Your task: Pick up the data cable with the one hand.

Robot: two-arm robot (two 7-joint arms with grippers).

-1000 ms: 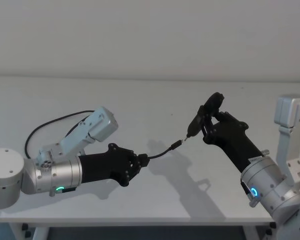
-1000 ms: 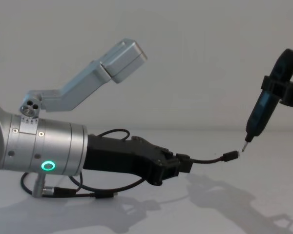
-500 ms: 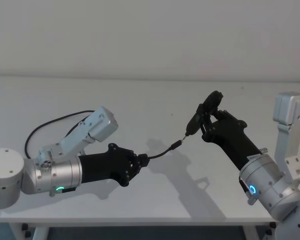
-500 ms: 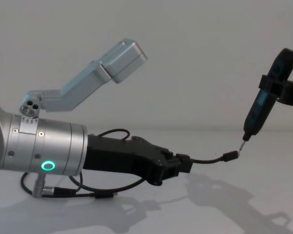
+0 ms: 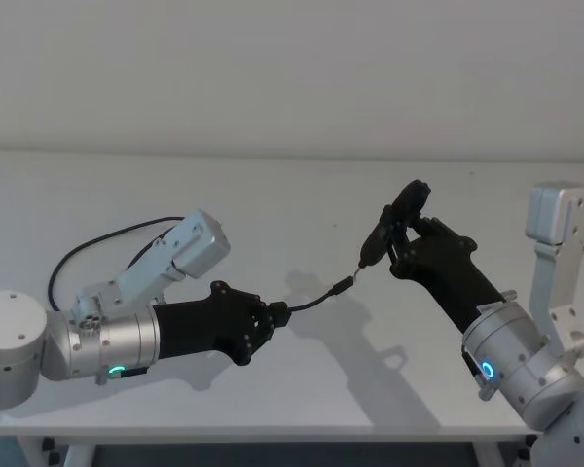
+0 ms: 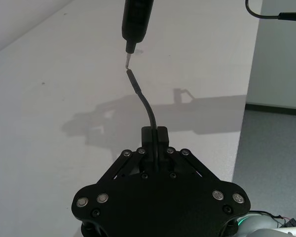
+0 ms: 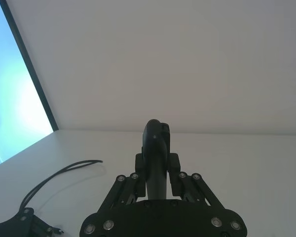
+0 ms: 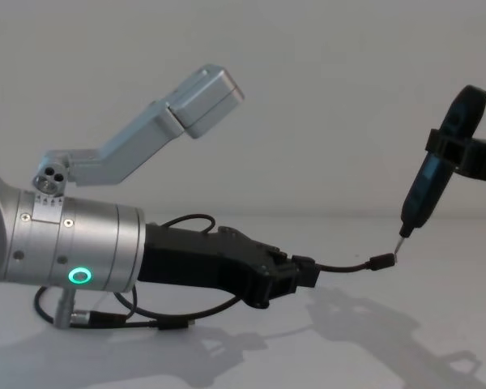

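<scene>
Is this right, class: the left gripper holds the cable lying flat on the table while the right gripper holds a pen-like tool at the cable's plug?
Not quite. In the chest view the left gripper holds the cable raised off the table, not lying flat. The right gripper does hold the pen-like tool at the cable's plug.

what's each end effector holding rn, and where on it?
Left end effector: thin black data cable, gripped short of its free plug. Right end effector: slim dark pointed tool, held mid-body.

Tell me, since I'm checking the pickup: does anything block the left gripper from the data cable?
Nothing visible does: the left gripper is already shut on the data cable, whose free plug juts toward the tool in the right gripper.
</scene>
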